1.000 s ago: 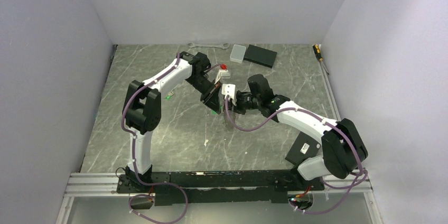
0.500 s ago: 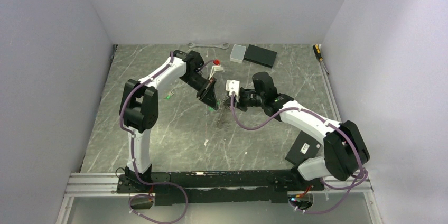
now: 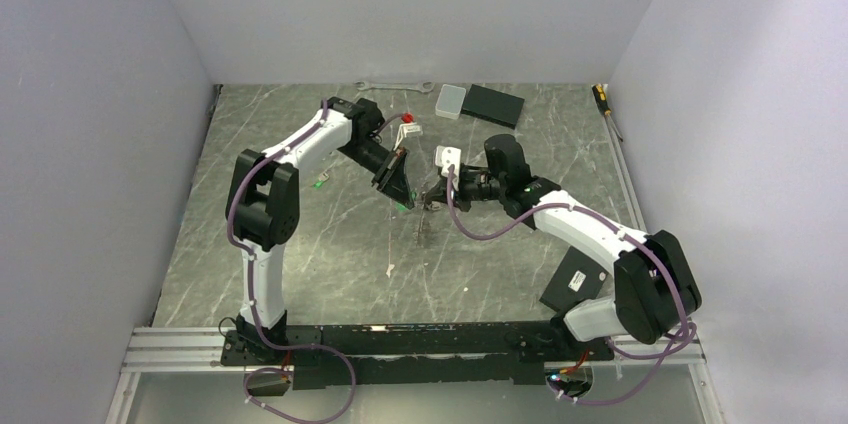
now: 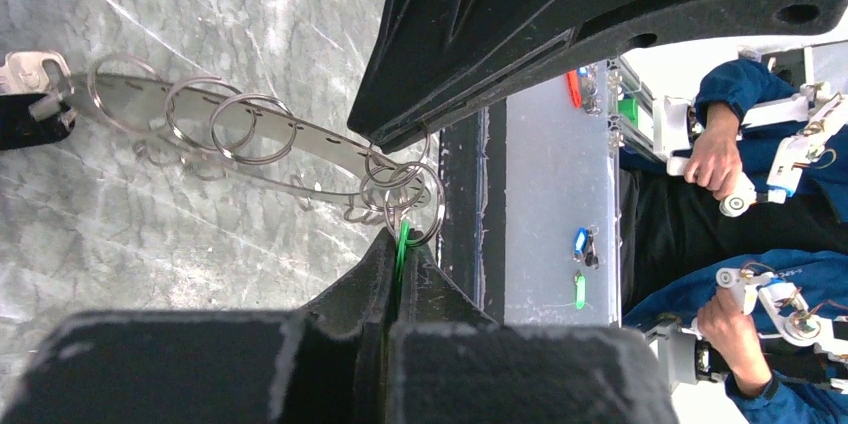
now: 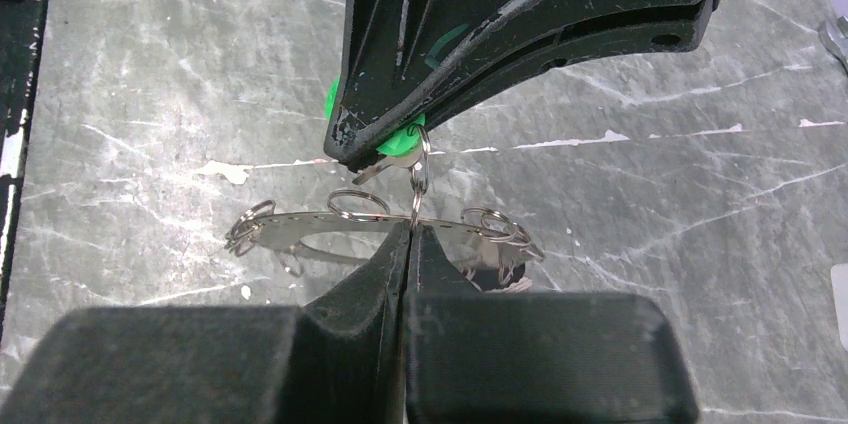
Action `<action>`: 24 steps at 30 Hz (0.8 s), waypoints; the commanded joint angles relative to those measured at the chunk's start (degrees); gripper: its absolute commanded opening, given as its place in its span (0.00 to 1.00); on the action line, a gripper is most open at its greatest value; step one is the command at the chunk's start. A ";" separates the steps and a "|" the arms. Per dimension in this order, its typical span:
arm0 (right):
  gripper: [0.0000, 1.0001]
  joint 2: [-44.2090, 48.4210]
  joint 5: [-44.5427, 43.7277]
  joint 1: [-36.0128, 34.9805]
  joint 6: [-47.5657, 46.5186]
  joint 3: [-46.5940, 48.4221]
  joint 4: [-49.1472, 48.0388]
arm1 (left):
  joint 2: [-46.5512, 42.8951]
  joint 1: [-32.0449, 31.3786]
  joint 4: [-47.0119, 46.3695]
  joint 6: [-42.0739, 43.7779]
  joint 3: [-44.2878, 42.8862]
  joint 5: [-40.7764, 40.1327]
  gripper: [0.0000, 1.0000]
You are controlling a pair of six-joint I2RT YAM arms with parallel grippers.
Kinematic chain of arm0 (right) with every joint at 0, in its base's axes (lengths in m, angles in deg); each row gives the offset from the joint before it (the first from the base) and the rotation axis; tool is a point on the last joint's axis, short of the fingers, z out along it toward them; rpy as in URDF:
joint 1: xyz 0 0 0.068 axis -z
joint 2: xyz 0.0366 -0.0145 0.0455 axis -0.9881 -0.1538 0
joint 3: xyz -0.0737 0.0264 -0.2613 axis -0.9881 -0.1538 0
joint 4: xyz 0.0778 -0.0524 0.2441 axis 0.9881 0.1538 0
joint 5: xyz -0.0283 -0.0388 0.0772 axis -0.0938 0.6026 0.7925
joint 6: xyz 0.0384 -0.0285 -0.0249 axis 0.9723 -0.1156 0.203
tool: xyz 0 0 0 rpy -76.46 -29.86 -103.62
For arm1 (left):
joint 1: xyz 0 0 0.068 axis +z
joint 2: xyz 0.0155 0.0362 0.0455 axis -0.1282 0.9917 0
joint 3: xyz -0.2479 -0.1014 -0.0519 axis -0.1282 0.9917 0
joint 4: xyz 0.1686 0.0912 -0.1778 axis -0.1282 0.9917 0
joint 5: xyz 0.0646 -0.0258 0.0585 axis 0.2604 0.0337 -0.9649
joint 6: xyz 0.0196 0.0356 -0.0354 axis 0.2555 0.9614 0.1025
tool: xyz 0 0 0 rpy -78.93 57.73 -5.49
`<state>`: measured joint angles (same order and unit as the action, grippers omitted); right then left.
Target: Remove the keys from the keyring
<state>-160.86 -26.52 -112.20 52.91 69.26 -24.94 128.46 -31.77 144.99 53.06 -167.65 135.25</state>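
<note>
The keyring (image 5: 300, 221) is a flat, holed metal strip carrying several split rings, held in the air between my grippers; it also shows in the left wrist view (image 4: 150, 104). My left gripper (image 4: 400, 256) is shut on a green-headed key (image 4: 403, 236) that hangs from a split ring (image 4: 420, 206) at one end of the strip. My right gripper (image 5: 410, 234) is shut on the split ring (image 5: 419, 169) that joins the green key (image 5: 400, 142) to the strip. In the top view the two grippers, left (image 3: 401, 192) and right (image 3: 432, 194), meet over the middle of the table. The other keys cannot be made out.
A silver wrench (image 3: 395, 86), a white box (image 3: 451, 101) and a black box (image 3: 493, 105) lie at the back edge. A screwdriver (image 3: 603, 99) lies at the back right. A black block (image 3: 575, 282) sits near the right arm's base. A small green item (image 3: 320, 182) lies left of centre.
Both grippers have risen slightly. The keyring now hangs from them. The left stays shut; the right has just closed.
</note>
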 commanded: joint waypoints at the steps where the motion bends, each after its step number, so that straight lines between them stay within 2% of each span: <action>1: 0.00 2.12 5.36 0.23 0.51 0.96 0.32 | 0.49 0.77 -1.00 -0.48 0.21 1.52 0.00; 24: 0.00 2.18 9.87 0.20 -2.10 2.27 5.79 | 2.53 -0.59 -3.81 -3.48 -0.36 -1.77 0.00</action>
<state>-160.86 -22.50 -111.70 52.41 69.28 -20.46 130.67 -32.82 143.16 49.43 -166.64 134.57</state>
